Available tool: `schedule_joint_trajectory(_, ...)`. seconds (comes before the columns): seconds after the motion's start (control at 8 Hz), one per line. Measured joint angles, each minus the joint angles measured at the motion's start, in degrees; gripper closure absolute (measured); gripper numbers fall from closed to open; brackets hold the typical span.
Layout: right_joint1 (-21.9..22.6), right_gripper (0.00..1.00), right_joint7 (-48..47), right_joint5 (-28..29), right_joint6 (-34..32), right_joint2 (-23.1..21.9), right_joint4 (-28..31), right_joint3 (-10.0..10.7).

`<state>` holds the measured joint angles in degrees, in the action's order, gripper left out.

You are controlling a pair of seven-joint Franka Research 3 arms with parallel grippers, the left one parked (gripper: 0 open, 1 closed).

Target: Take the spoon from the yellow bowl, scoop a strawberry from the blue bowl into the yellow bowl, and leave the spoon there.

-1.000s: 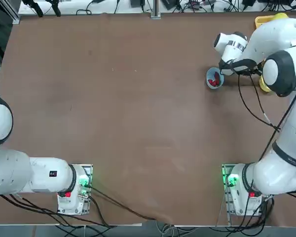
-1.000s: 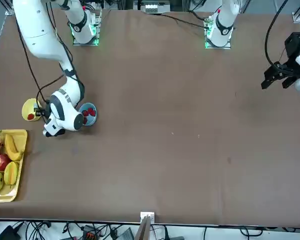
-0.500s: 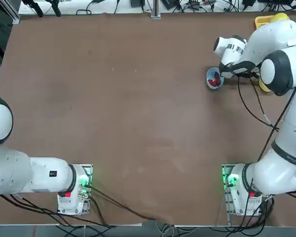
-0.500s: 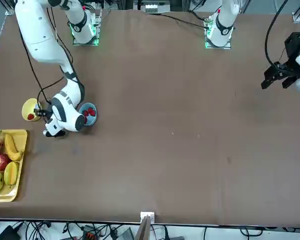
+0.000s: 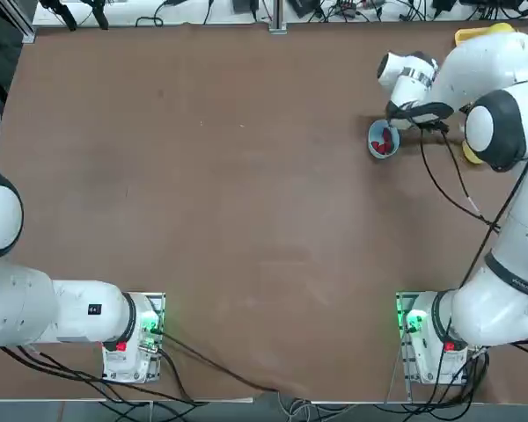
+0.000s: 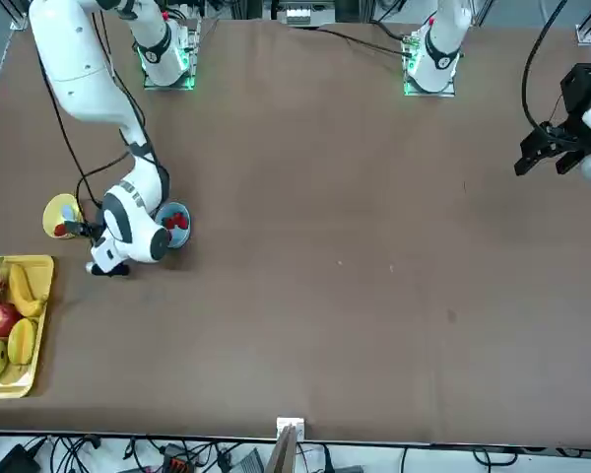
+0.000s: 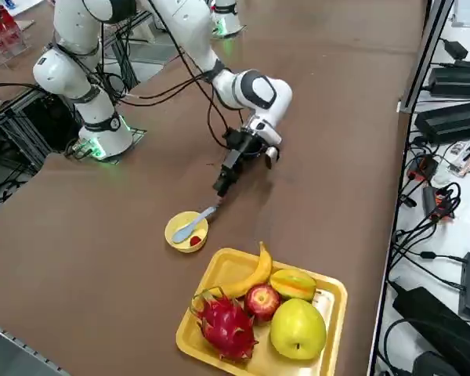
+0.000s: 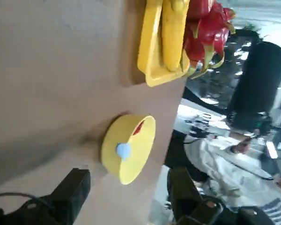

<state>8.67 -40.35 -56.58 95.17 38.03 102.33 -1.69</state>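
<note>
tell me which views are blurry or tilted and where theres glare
Right wrist view: turned sideways, soft, yellow bowl fairly clear, bright glare in the room beyond. Right side view: sharp on the spoon. Top view: evenly lit, arm hides most of that bowl.

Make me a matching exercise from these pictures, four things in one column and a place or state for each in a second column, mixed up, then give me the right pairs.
Things:
1. spoon
2. blue bowl
3. fruit tray
4. right claw

Places or states:
A. holds red strawberries, beside the arm's wrist
B. open, just off the yellow bowl, holding nothing
C. rests in the yellow bowl, handle over the rim
D. carries a banana, an apple and a dragon fruit

Pairs: 1-C, 2-A, 3-D, 4-B
</note>
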Motion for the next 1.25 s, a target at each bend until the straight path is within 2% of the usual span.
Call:
schedule_joint_trajectory(0.25, 0.3, 0.0, 2.5, 6.2, -0.1, -4.8, -2.1, -1.8)
schedule_joint_trajectory(0.38, 0.4, 0.0, 4.9, 9.6, -0.1, -7.7, -2.9, -2.1)
schedule_joint_trajectory(0.88, -0.6, 0.0, 17.2, 22.7, -0.5, -18.4, -5.0, -1.7)
schedule_joint_trajectory(1.25, -4.6, 0.0, 27.8, 33.5, -0.7, -24.3, -6.3, -1.0)
